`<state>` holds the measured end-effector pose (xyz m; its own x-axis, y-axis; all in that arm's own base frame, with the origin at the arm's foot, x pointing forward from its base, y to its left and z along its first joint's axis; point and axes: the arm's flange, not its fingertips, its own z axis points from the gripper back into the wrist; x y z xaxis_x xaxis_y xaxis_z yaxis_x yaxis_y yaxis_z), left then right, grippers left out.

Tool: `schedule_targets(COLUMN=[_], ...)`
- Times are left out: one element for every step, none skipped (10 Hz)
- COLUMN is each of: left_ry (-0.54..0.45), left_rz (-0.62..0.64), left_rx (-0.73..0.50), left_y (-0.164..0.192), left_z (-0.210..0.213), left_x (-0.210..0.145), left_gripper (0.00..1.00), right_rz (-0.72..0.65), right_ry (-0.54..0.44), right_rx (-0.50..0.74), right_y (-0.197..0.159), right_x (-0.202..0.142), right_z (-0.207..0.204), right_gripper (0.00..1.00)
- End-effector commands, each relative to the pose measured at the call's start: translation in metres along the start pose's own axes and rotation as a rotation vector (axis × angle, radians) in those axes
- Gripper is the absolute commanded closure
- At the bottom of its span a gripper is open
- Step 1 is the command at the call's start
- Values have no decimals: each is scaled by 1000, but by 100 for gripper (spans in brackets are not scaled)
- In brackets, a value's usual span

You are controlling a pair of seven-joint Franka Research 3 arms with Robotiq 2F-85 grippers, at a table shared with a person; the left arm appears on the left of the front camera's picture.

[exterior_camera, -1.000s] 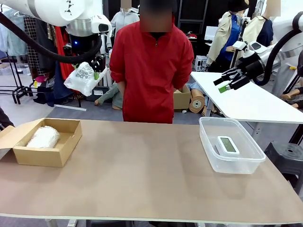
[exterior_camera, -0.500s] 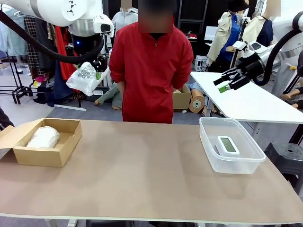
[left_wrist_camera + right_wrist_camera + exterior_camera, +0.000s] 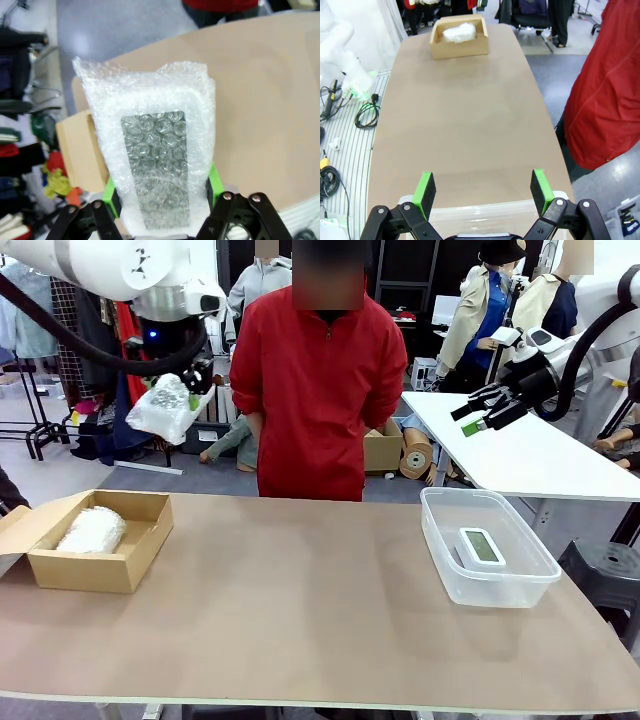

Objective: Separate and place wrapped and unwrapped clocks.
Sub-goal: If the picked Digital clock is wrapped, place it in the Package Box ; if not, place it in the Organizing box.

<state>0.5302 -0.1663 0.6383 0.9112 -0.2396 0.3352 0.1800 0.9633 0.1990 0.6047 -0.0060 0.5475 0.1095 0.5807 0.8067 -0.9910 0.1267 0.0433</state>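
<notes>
Left claw (image 3: 178, 390) gripping wrapped clock (image 3: 163, 408) high above table's (image 3: 300, 590) left end, green pads pinching crinkly bubble wrap over rounded white body. Judging step: carrying to box (image 3: 95, 540), already holding other wrapped lump (image 3: 91, 529); next needing lowering, release. Right claw (image 3: 482, 408) hanging wide open, empty. Bare clock (image 3: 481, 546) lying in clear tub (image 3: 487, 585).
</notes>
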Motion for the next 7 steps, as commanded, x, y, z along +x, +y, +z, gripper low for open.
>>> schedule_targets(left_ry=[37,57,63,92,158,173,179], left_rz=[117,142,152,194,251,261,238], left_rx=[14,34,75,109,126,147,148], left_y=[25,34,42,47,50,50,52], left_z=[-27,-41,-51,-63,-80,-94,-106], left_x=[-23,-33,-46,-58,-74,-86,-95], left_gripper=[100,100,100,100,100,100,100], right_rz=[2,2,2,2,2,2,2], right_ry=[0,0,0,0,0,0,0], right_rx=[-3,-3,-3,-3,-3,-3,-3], right_y=[0,0,0,0,0,0,0], right_x=[3,3,3,3,3,3,3], right_z=[0,0,0,0,0,0,0], right_gripper=[0,0,0,0,0,0,0])
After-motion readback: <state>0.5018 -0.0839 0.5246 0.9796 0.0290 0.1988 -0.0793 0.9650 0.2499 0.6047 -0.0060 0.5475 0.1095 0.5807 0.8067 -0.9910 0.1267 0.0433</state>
